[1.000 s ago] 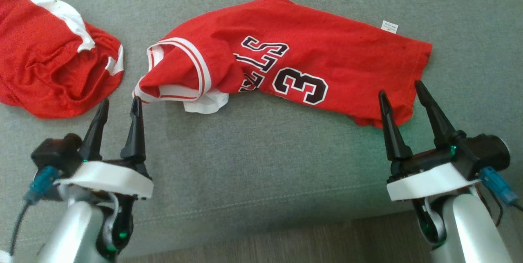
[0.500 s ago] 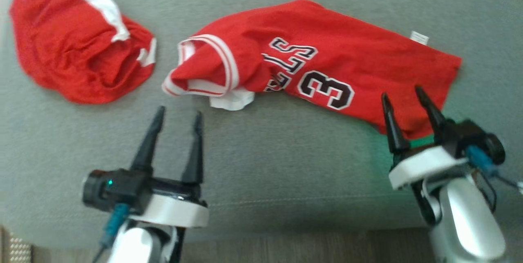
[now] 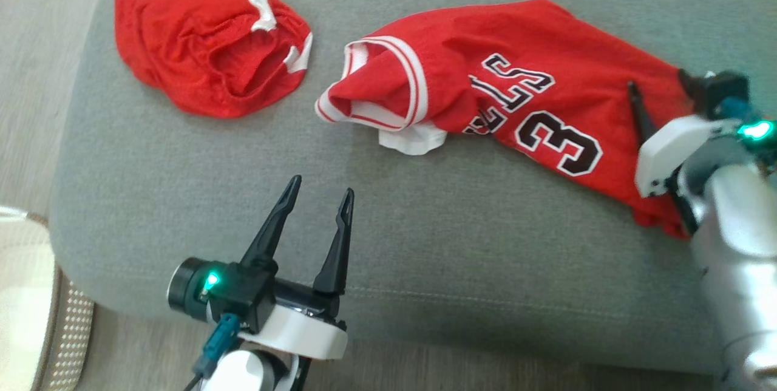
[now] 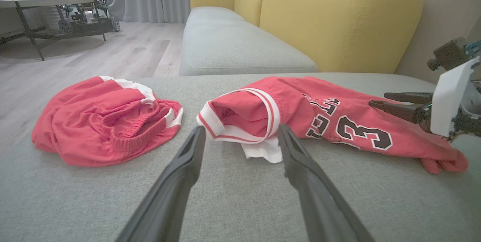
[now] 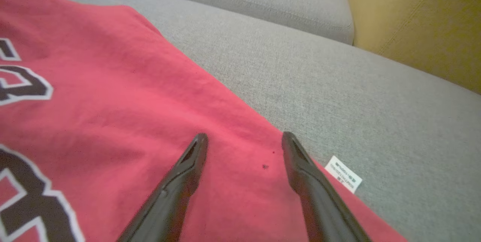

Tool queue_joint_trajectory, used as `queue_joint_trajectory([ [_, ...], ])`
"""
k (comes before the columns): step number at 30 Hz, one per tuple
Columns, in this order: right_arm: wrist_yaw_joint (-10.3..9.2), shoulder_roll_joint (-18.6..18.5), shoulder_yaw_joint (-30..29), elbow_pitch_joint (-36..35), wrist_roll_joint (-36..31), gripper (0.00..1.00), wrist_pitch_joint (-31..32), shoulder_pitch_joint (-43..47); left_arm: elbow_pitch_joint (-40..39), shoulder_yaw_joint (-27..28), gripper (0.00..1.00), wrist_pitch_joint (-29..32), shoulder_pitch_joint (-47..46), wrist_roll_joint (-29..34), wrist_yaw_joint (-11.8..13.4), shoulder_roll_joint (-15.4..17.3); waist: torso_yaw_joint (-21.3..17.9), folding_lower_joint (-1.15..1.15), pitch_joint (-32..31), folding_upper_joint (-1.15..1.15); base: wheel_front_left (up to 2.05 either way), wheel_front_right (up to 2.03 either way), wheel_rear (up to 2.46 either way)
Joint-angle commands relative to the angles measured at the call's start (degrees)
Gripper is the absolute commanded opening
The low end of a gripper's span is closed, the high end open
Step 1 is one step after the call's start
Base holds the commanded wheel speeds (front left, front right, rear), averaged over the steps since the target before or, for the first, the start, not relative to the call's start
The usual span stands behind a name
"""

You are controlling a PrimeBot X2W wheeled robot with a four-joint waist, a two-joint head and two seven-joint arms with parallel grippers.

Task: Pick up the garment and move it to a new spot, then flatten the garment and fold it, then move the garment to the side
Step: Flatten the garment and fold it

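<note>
While surveying from the head camera, recording a red jersey (image 3: 528,57) lying rumpled along the grey seat cushion (image 3: 455,257), running from the middle toward the right side and showing black lettering and a number 3 on top. Noting the striped collar end pointing left, bunched and folded over, with white fabric (image 3: 413,139) peeking out beneath it on the near side. Observing red shorts (image 3: 182,33) with white trim sitting in a heap at the far left of the same cushion, apart from the jersey.

Finding the left gripper (image 3: 322,185) hovering over bare cushion on the near side of the collar end, fingers spread, grasping nothing and not touching the cloth. Confirming from the left wrist: fingers pointing at the collar, with the shorts off to the left and a yellow backrest (image 4: 338,20) rising behind.

Finding the right gripper (image 3: 657,78) reaching over the hem end of the jersey, fingers parted, holding nothing. Checking from the right wrist: seeing both tips hanging over red cloth close to the far edge, with a small white label (image 5: 343,174) sticking out from that edge onto the cushion. Being unable to tell whether those tips are touching the fabric.
</note>
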Motion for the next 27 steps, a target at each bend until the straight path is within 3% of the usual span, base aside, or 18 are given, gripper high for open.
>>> queue_joint_trajectory([
  [1, -0.01, -0.9, 1.5, 1.1, -0.2, 1.00, 1.9, -2.4, -1.9, 1.5, 1.00, -0.7, -1.7, 0.3, 0.1, -0.4, 0.9, 0.00, 0.8, 0.00, 0.00, 0.00, 0.00],
  [9, -0.01, -3.5, 7.4, 12.0, 2.0, 1.00, 9.2, -7.0, -1.9, 0.1, 1.00, -0.7, -2.5, 0.0, 0.6, -0.4, 2.1, 0.00, 2.4, 0.00, 0.00, 0.00, 0.00],
  [10, -0.01, -3.8, 8.4, 12.9, 2.4, 0.61, 9.4, -7.4, -1.9, -0.1, 1.00, -0.7, -2.7, -0.1, 0.7, -0.4, 2.1, 0.00, 2.5, 0.00, 0.00, 0.00, 0.00],
  [11, -0.01, -3.9, 9.2, 13.5, 3.0, 0.00, 9.3, -7.8, -1.8, -0.2, 1.00, -0.7, -2.8, -0.2, 0.8, -0.4, 2.1, 0.00, 2.6, 0.00, 0.00, 0.00, 0.00],
  [20, -0.01, -6.9, 13.3, 10.4, 8.0, 0.00, 0.0, -15.1, -1.9, -1.1, 1.00, -0.7, -3.6, -0.1, 1.0, -0.4, 1.4, 0.00, 3.4, 0.00, 0.00, 0.00, 0.00],
  [27, -0.01, -11.4, 8.1, 7.2, 5.9, 0.00, -3.5, -25.5, -1.9, -2.9, 1.00, -0.7, -5.5, -0.1, 0.6, -0.5, 3.4, 0.00, 6.0, 0.00, 0.00, 0.00, 0.00],
])
